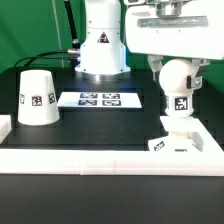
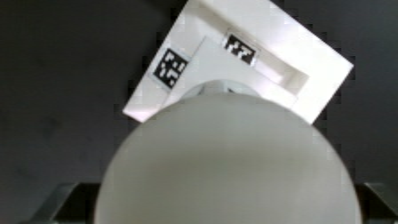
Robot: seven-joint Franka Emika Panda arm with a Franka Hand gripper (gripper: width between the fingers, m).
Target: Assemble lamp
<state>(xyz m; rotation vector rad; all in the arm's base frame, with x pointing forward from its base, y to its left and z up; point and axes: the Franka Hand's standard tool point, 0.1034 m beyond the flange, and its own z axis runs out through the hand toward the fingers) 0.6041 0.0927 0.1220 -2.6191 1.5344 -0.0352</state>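
Observation:
The white round-headed bulb (image 1: 177,92) stands upright on the flat square base (image 1: 186,146) at the exterior view's right, its tag facing the camera. My gripper (image 1: 177,66) comes down from above and is shut on the bulb's head. In the wrist view the bulb (image 2: 214,150) fills most of the picture between my gripper (image 2: 217,208) fingers, with the tagged base (image 2: 267,48) beyond it. The tapered shade (image 1: 38,98) stands alone, wide end down, at the exterior view's left.
The marker board (image 1: 97,99) lies flat between the shade and the bulb. The robot's white body (image 1: 102,45) stands behind it. A low white wall (image 1: 90,160) runs along the front of the black table.

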